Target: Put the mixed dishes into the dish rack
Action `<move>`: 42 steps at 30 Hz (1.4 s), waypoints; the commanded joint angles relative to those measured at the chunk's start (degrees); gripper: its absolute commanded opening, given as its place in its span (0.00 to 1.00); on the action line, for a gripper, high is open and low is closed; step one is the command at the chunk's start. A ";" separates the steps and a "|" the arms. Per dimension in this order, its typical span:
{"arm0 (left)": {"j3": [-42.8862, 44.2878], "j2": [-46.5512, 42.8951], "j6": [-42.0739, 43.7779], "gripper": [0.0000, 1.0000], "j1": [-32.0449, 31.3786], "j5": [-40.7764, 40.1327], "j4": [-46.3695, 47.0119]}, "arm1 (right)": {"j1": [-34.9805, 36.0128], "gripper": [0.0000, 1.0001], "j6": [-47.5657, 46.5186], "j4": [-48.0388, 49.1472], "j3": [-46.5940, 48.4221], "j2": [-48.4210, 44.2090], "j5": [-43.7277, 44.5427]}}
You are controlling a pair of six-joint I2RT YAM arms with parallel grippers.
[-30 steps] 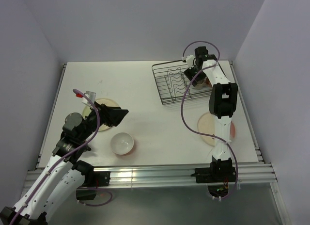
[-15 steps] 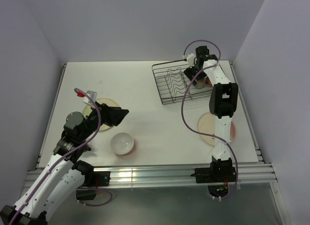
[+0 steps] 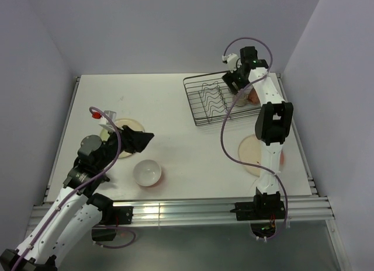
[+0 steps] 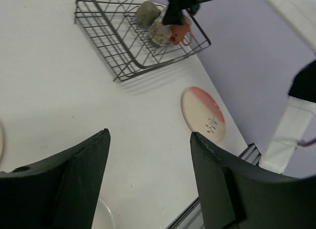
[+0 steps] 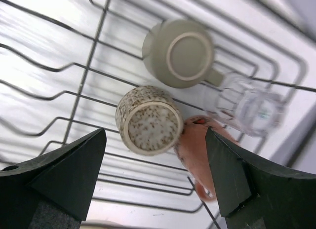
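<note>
Right gripper (image 5: 150, 162) hovering over rack (image 3: 207, 101), jaws gaping, gripping nothing; speckled cup (image 5: 148, 120), olive cup (image 5: 178, 54), glass (image 5: 252, 108), pink mug (image 5: 197, 152) sitting inside. Left gripper (image 4: 148, 182) hanging above table (image 4: 49, 91), jaws likewise apart, empty.

A white desk (image 3: 169, 107) sits enclosed by plain pale lavender walls (image 3: 163, 31) on three sides, with a ribbed aluminium rail (image 3: 187, 208) running along its near edge.
</note>
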 commanded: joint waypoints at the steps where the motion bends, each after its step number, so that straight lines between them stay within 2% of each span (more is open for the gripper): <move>1: 2.62 -0.17 -2.16 0.73 0.25 -6.21 -4.73 | -0.39 0.89 1.07 -0.03 3.90 -8.14 -3.57; 3: 3.41 0.27 -4.78 0.71 0.25 -10.07 -7.99 | -0.39 0.89 1.34 -0.47 4.16 -10.60 -5.67; 6: 7.69 1.58 -10.04 0.68 0.25 -19.11 -17.73 | -0.13 0.89 1.42 -2.92 3.73 -14.20 -9.36; 7: 9.02 2.03 -11.64 0.68 0.25 -24.80 -20.98 | 0.05 0.89 1.34 -3.63 3.38 -16.39 -13.29; 9: 13.05 3.78 -16.74 0.65 0.25 -30.62 -31.96 | 0.40 0.89 0.99 -6.08 1.46 -18.59 -18.14; 10: 14.47 4.31 -18.58 0.63 0.25 -35.87 -35.83 | 0.66 0.89 0.81 -7.05 0.40 -20.87 -24.25; 11: 15.79 5.01 -22.43 0.59 0.25 -38.28 -43.52 | 1.54 0.88 0.64 -7.85 -1.18 -22.11 -27.79; 14: 20.54 8.09 -30.77 0.56 0.25 -45.48 -54.29 | 5.74 0.86 0.72 -7.24 -12.06 -28.59 -39.99; 15: 22.38 9.83 -32.73 0.55 0.25 -46.81 -60.76 | 7.42 0.86 1.24 -5.24 -18.53 -30.28 -41.87; 18: 24.15 13.26 -39.33 0.55 0.34 -49.99 -70.01 | 15.22 0.86 3.69 0.99 -29.88 -36.17 -44.53; 20: 23.98 14.85 -42.75 0.56 0.43 -50.25 -72.85 | 17.97 0.86 6.25 5.05 -34.22 -39.08 -46.10; 23: 22.49 15.74 -44.87 0.57 1.13 -49.73 -75.24 | 19.91 0.85 11.61 10.59 -38.63 -39.44 -48.74; 25: 20.47 15.92 -43.31 0.58 2.96 -48.24 -73.15 | 19.91 0.84 13.20 11.57 -39.52 -38.56 -50.68; 30: 19.49 17.84 -35.05 0.58 10.34 -45.25 -67.52 | 19.83 0.83 14.08 13.67 -42.85 -38.91 -51.82; 35: 17.04 22.14 -23.37 0.57 23.00 -35.68 -57.42 | 18.78 0.83 15.31 15.79 -45.49 -40.23 -53.58; 42: 15.19 27.07 -19.57 0.55 27.41 -30.66 -53.09 | 16.14 0.83 17.24 18.42 -48.83 -42.07 -55.25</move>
